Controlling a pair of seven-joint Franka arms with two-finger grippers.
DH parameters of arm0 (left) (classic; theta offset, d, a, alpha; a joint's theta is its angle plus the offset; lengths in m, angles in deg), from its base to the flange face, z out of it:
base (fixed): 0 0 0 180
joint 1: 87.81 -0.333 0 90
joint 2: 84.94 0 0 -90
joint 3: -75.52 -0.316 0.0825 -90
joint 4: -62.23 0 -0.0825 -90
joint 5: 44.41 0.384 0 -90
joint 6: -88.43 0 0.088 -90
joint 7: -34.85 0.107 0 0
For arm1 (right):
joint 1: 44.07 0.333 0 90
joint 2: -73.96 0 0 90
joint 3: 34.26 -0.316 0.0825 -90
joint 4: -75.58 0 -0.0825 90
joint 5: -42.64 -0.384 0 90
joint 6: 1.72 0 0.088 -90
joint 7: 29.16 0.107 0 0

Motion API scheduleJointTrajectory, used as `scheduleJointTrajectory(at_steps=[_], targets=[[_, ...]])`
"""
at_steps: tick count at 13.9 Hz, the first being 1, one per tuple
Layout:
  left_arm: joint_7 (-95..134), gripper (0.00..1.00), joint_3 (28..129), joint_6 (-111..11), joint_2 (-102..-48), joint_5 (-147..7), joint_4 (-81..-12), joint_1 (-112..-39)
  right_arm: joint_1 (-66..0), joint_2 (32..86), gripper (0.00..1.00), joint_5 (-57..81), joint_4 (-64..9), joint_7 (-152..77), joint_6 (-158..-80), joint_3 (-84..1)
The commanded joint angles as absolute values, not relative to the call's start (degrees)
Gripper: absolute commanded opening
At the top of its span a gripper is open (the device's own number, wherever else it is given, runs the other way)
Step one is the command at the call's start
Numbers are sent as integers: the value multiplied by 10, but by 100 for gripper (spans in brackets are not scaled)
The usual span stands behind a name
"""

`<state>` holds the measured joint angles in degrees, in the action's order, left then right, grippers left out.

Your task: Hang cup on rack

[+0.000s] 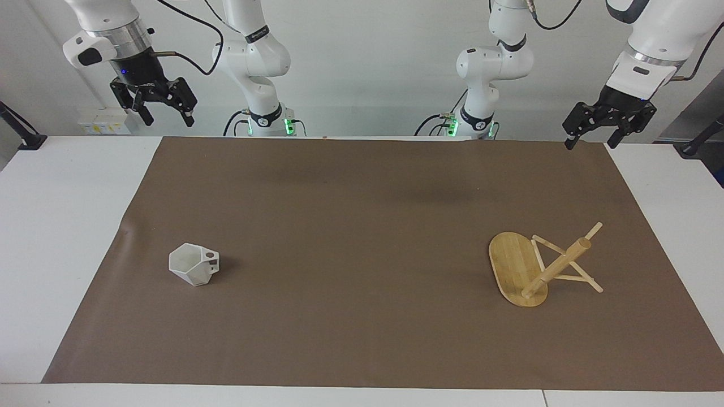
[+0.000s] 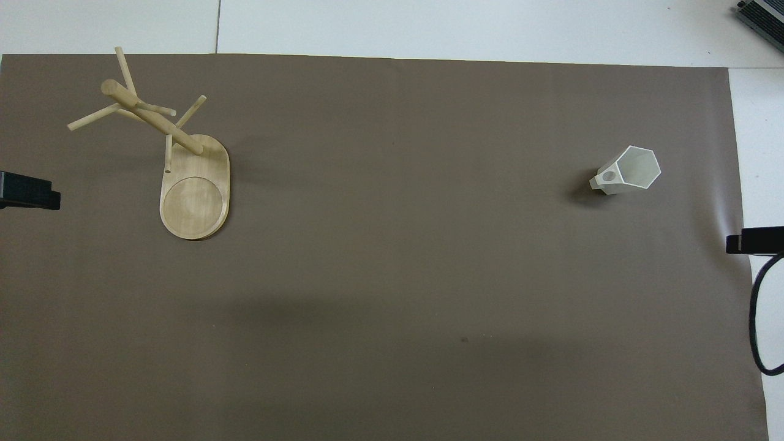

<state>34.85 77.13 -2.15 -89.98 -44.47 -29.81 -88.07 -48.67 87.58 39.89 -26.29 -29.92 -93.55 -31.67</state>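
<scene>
Brown mat covers white table; white wall

One camera hangs high across the table facing both robots, the other looks steeply down from above them, sharing the brown mat between.

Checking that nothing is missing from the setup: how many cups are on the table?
1. The cup sits on the brown mat toward the right arm's end of the table, well apart from the rack at the left arm's end. Nothing in view could hide another.
</scene>
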Motion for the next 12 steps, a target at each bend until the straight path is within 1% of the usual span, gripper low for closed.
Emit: scheduleJointTrajectory(at_steps=[1, 10, 11, 12], targets=[[339, 100, 769, -36, -907, -435, -309, -875, -488, 884, 100, 409, -265, -312, -926, -317], [341, 100, 769, -36, -907, -435, -309, -875, -487, 884, 100, 409, -265, -312, -925, -317], [340, 100, 769, -36, -907, -435, -309, -875, -487, 885, 100, 409, -265, -311, -922, -317], [340, 100, 769, -36, -907, -435, -310, -875, -488, 895, 100, 409, -264, -313, -889, -317]])
